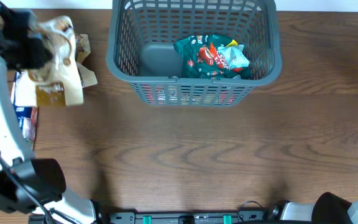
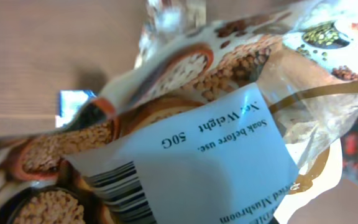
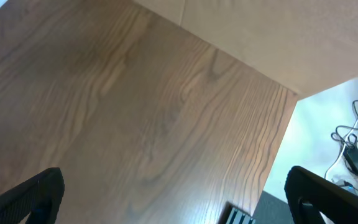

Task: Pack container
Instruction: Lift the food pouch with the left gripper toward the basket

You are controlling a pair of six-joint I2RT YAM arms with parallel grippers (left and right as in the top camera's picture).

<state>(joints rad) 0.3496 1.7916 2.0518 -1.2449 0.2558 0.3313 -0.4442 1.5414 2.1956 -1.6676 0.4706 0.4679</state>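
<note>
We see the container [image 1: 194,81] at the far middle of the tabletop [image 1: 229,149], with a green packet [image 1: 210,57] inside. The left claw [image 1: 42,50] is clamped on a beige packet [image 1: 58,84] (off to the far left). The right claw [image 3: 179,199] gapes wide and holds nothing.

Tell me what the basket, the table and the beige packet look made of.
Basket: likely grey moulded plastic, matt, with slotted lattice walls. Table: wood or wood-look laminate, visible grain, slight sheen. Beige packet: thin plastic film, glossy and crinkled, partly clear, with a paper-like white label.
</note>
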